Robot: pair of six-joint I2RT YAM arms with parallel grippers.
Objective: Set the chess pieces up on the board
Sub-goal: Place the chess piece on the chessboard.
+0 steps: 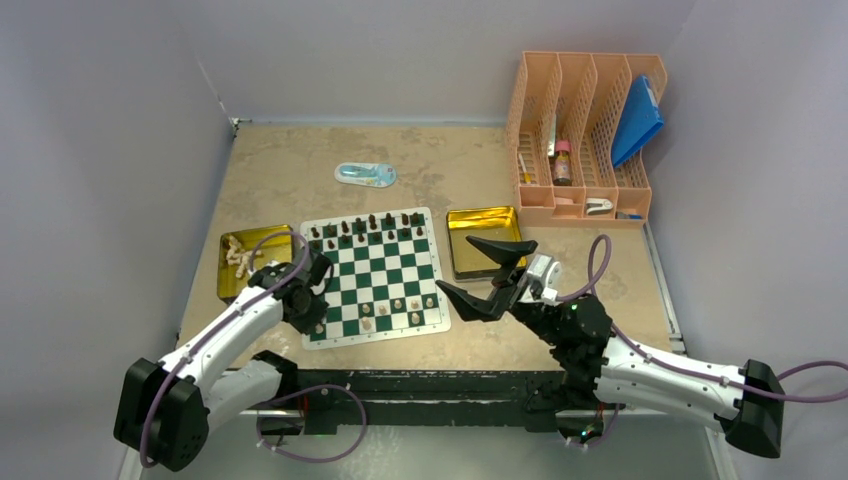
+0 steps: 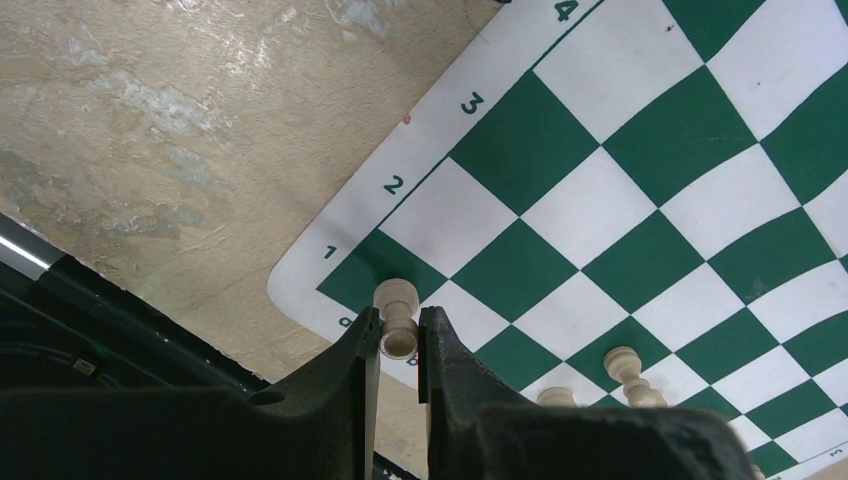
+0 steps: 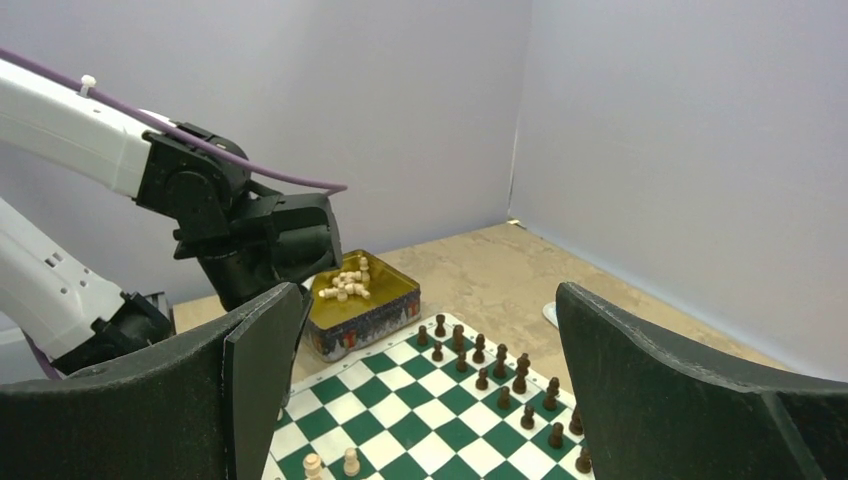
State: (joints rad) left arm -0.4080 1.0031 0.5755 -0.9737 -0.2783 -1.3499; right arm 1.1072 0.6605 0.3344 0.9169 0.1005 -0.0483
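Holding a cream piece (image 2: pixel 397 318) at the near-left corner of the board (image 1: pixel 380 272), the left tool (image 2: pixel 398 345) grips narrowly — the right tool (image 1: pixel 455 264) hangs wide, empty. Dark pieces (image 1: pixel 370 228) line the far rows; few cream ones stand near — most lie in the tray (image 1: pixel 222 272).

Wears white shells over black joints on left arm (image 1: pixel 215 345) and right arm (image 1: pixel 670 378), trails purple cables (image 3: pixel 85 84), ends in broad black fingers (image 3: pixel 680 390).
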